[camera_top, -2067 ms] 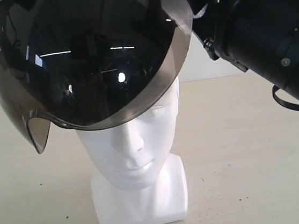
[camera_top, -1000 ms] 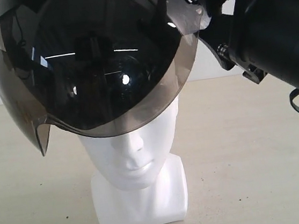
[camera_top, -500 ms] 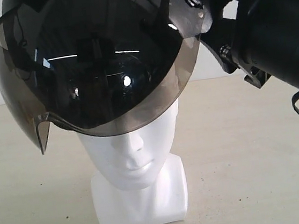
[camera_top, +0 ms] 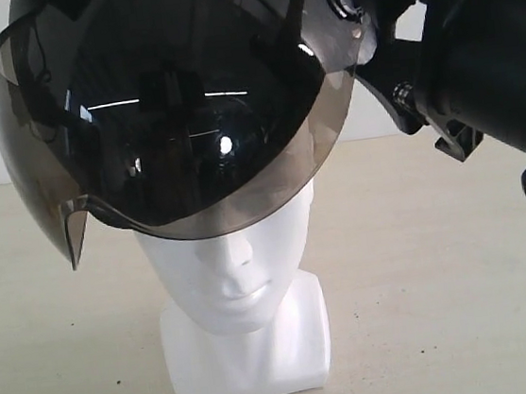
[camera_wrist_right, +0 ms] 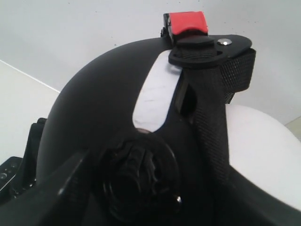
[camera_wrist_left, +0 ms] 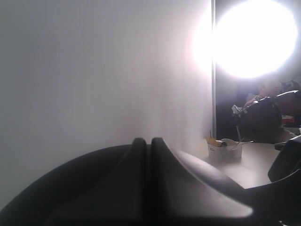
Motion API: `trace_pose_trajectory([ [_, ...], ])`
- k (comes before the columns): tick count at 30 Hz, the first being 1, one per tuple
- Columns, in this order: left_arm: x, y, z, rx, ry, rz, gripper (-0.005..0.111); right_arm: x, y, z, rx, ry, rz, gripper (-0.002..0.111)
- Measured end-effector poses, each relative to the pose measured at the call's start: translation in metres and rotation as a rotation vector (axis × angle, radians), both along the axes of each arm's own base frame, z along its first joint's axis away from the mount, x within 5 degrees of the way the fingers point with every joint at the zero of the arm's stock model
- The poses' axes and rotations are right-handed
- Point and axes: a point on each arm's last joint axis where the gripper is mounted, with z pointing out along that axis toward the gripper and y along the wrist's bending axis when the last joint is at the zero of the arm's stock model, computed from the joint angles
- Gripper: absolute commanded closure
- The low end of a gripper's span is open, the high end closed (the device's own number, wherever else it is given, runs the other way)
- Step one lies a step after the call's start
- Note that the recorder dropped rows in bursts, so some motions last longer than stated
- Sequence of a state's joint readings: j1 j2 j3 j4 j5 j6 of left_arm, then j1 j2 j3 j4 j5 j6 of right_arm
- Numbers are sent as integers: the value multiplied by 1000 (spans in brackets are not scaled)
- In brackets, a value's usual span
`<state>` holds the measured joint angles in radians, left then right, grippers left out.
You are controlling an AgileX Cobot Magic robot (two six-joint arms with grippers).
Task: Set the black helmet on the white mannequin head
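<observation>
You have the helmet [camera_top: 168,113] over the top of the white head [camera_top: 239,276], tilted and hiding its eyes. It is nearly on. It needs to go down straight. It is black with a big smoky front. The right pincer [camera_top: 363,29] is at its side, but you cannot tell if it grips. The left pincer [camera_wrist_left: 146,150] is closed on the helmet's edge.

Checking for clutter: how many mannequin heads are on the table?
1. The mannequin head stands on the table, centre, crown hidden by the helmet. It could hide another; none shows.
</observation>
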<state>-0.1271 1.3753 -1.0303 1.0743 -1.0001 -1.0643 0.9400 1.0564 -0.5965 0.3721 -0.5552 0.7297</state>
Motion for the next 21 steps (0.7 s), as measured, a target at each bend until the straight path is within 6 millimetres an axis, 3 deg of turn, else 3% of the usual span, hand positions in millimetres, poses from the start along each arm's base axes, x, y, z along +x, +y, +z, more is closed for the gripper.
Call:
trace_pose_trajectory([
  [11, -1, -4, -2, 33, -6, -20, 102, -1, -6, 0, -132, -111, -36, 61],
  [21, -2, -5, -3, 49, -10, -26, 102, -2, -8, 0, -165, -107, -33, 61],
])
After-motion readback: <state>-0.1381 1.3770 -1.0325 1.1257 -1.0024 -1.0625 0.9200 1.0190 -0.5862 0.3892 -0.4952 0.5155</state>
